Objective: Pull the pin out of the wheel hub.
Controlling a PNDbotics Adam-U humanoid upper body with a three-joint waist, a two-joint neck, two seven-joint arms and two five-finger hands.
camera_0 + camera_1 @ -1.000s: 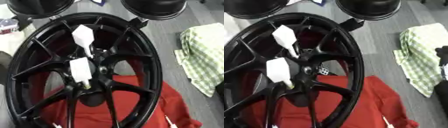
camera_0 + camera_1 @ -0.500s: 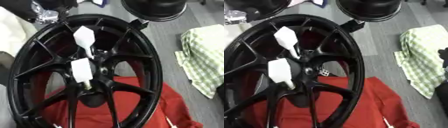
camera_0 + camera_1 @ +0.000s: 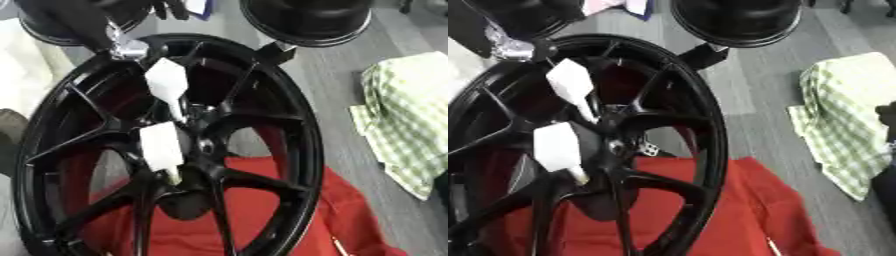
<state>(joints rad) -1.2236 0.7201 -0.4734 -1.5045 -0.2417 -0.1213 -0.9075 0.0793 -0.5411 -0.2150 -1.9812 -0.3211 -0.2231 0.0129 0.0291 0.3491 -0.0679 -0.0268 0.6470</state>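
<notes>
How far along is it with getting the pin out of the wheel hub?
Nothing looks done yet: two white-handled pins still sit in the hub of the black wheel, which stands on the red cloth. In hand: the left arm comes in at the upper left, near the rim; its silver gripper is visible. Left to do: reach a pin, grasp it and pull it out.

light: even, bright | blur: soft throughout | glare: faint rim sheen

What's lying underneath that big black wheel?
A red cloth lies under the wheel, showing between its spokes and past its rim. Grey floor shows beyond. The spokes and hub cover whatever else is beneath.
</notes>
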